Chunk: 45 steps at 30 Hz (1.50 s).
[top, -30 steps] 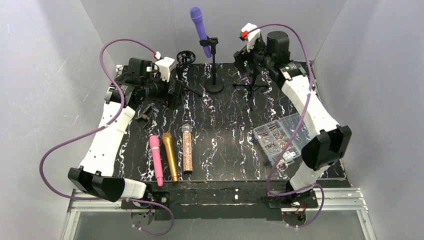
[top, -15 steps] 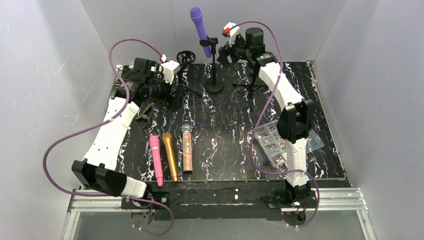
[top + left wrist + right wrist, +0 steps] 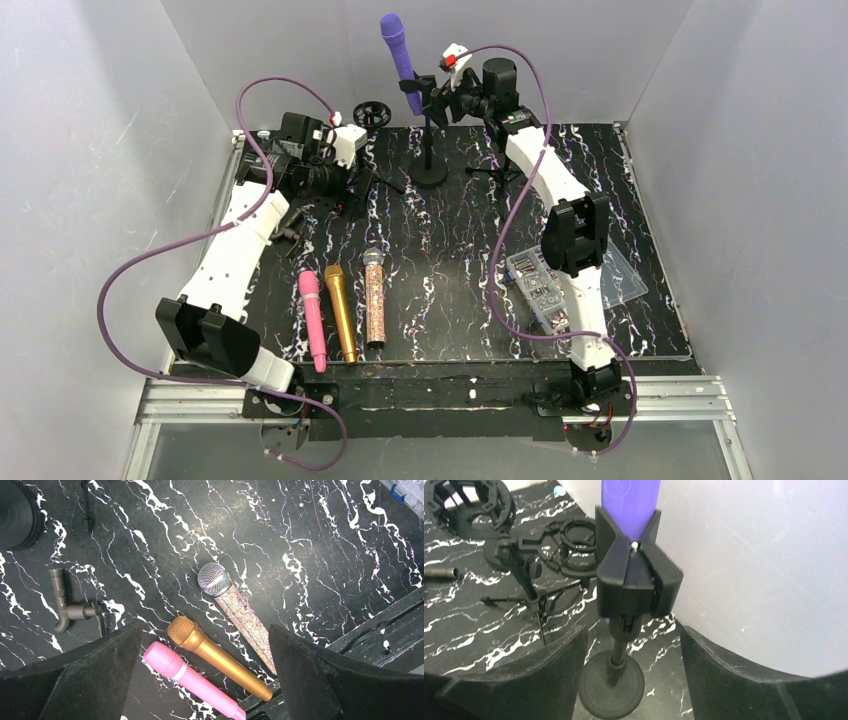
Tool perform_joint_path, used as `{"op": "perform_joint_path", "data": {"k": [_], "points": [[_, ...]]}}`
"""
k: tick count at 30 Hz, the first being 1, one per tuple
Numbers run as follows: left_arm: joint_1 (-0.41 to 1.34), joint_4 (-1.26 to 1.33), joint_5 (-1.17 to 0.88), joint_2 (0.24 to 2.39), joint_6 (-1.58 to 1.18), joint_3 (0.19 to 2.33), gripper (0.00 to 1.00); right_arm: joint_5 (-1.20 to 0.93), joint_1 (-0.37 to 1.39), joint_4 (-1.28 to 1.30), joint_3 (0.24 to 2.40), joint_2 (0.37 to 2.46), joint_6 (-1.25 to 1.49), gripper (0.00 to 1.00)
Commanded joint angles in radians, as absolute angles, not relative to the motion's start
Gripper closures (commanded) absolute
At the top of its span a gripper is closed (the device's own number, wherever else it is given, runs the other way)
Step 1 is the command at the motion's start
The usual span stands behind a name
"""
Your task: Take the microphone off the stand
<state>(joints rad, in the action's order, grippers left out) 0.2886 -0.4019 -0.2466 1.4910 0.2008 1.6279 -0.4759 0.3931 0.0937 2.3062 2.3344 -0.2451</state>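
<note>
- Microphone (image 3: 397, 50), purple, top view: tilted in the clip (image 3: 417, 88) of the stand (image 3: 430, 176), upper centre of frame. Looks rigid, smooth and probably light. Best hold is the bare body above the clip, pulling along its axis. The light stand could tip.
- Same view: right gripper (image 3: 437, 98) sits just right of the clip. A second ago it was out at the upper right, so that arm has swung in. Microphone unmoved.
- Left wrist view: left gripper (image 3: 206, 625) spread wide and empty, above the pink mic (image 3: 192, 680), gold mic (image 3: 220, 665) and glitter mic (image 3: 235, 615) on the table (image 3: 300, 540).
- Right wrist view: right gripper wide, fingers (image 3: 534, 680) flanking the stand pole below the clip, no contact visible. Purple body exits top centre.
</note>
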Motion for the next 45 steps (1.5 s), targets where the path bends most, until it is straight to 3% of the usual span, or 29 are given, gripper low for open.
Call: {"op": "perform_joint_path", "data": {"k": [1,17,25,30,32,45], "points": [[0.285,-0.464,-0.248,1.51,0.218,1.664,0.02,-0.501,0.388,-0.037,2.374,2.369,-0.201,0.27],[0.284,-0.464,-0.247,1.548,0.209,1.681,0.02,-0.536,0.388,-0.114,2.454,2.456,-0.12,0.43],[0.284,-0.464,-0.243,1.546,0.212,1.68,0.02,-0.543,0.388,-0.119,2.453,2.457,-0.094,0.66],[0.285,-0.463,-0.242,1.539,0.219,1.672,0.02,-0.549,0.388,-0.1,2.427,2.423,-0.093,0.92],[0.284,-0.459,-0.244,1.532,0.218,1.668,0.02,-0.56,0.387,-0.089,2.404,2.401,-0.09,0.98],[0.284,-0.398,-0.261,1.472,0.201,1.599,0.02,-0.622,0.408,-0.022,2.016,2.094,-0.109,0.99]]}}
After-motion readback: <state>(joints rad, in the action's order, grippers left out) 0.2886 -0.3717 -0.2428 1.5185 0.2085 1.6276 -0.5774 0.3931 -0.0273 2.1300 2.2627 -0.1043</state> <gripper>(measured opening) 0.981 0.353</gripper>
